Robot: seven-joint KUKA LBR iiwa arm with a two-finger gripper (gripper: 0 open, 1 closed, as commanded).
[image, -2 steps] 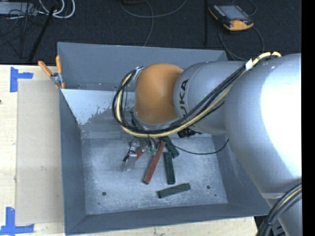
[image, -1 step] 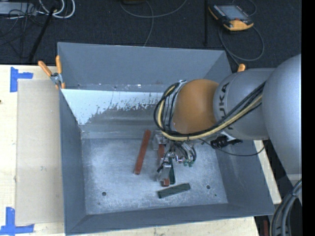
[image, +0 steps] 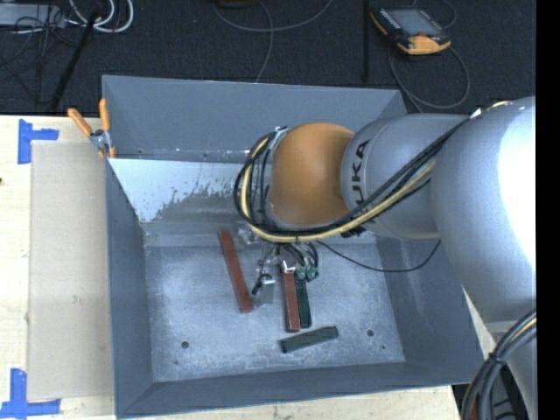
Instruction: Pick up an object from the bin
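Grey metal bin (image: pixel 175 322), four loose items on the floor, none heaped. The arm (image: pixel 490 217) enters from 3 o'clock, and its orange cover (image: pixel 306 182), ringed by black and yellow cables (image: pixel 250 201), overhangs the floor's 12 o'clock half. The gripper (image: pixel 265 283) sits below the cover, low over the floor near the bin's centre. Whether it is released or clenched cannot be determined, as the wrist hardware hides it; nothing is seen held in it. Nearest item: a long red-brown bar (image: pixel 234 269) lying flat at the gripper's 9 o'clock, running from 11 o'clock down to 5 o'clock, with its lower end just beside the gripper; contact cannot be confirmed. At the gripper's 4 o'clock lies a shorter red-brown bar (image: pixel 290 303), running roughly 12 to 6 o'clock, its upper end under the gripper hardware. A dark green bar (image: pixel 303 303) lies alongside it on the 3 o'clock side, touching or nearly so. A dark grey bar (image: pixel 308 339) lies apart at 5 o'clock of the gripper, near the bin's 6 o'clock wall, slightly tilted from level. All four items rest on the floor.
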